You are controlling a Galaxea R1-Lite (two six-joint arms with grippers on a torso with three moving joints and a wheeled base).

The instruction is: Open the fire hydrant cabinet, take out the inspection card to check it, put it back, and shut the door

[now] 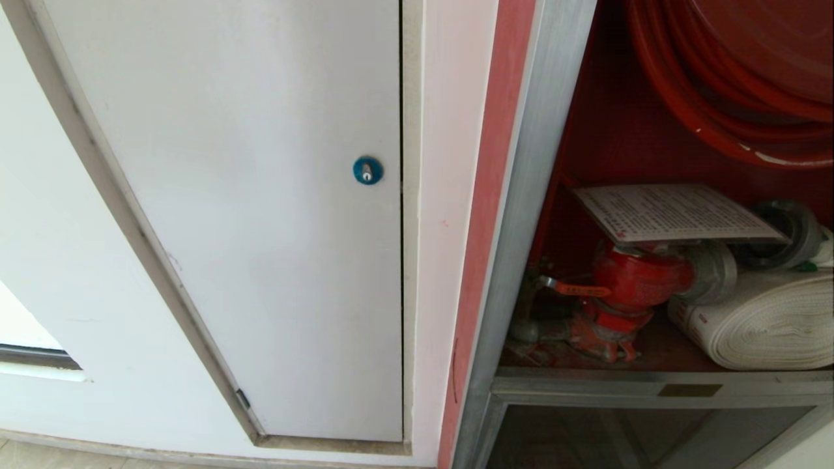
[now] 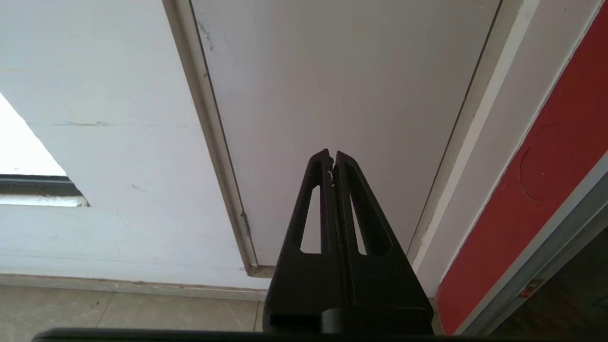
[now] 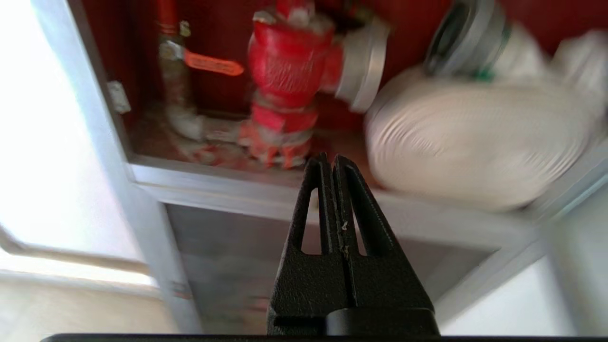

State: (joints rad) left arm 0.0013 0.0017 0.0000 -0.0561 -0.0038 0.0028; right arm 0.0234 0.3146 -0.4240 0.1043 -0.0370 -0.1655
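Up in the head view, neither hand shows; the cabinet (image 1: 554, 195) stands open, card (image 1: 674, 212) lying on the valve (image 1: 635, 280), reel (image 1: 736, 85) cut off. Left hand (image 2: 332, 156) pressed together facing a white panel (image 2: 342, 85). Right hand (image 3: 329, 159) pressed together, empty, before the blurry hose (image 3: 475, 142).

The inspection card (image 1: 674, 213) carries print too small to read.

Left end effector (image 2: 332, 159) fingers pressed together, right end effector (image 3: 331, 161) likewise
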